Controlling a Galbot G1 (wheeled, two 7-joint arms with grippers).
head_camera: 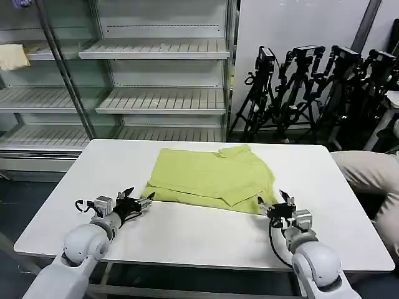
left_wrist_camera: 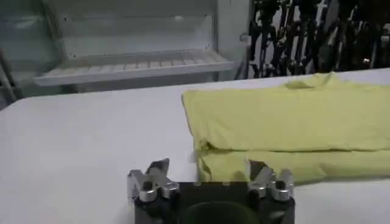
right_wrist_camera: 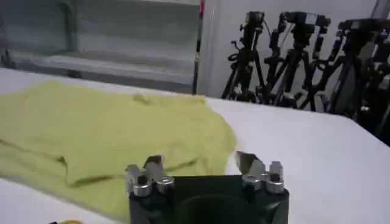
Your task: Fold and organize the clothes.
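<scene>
Both gripper sets, left gripper [head_camera: 138,200] and right gripper [head_camera: 275,202] (spread), beside folded T-shirt [head_camera: 209,176].

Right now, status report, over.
Left gripper and right gripper open, at near hem. Lime yellow-green cotton T-shirt partly folded on white table. Nothing obstructing.

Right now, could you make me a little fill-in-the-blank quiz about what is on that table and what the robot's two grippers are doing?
1. The T-shirt lying on the white table is coloured ____.
2. The left gripper and right gripper both have their fingers ____.
3. The two grippers sit at the shirt's ____ edge, the one closest to the robot.
4. Behind the table stand metal ____.

Missing words: yellow-green; open; near; shelves
</scene>
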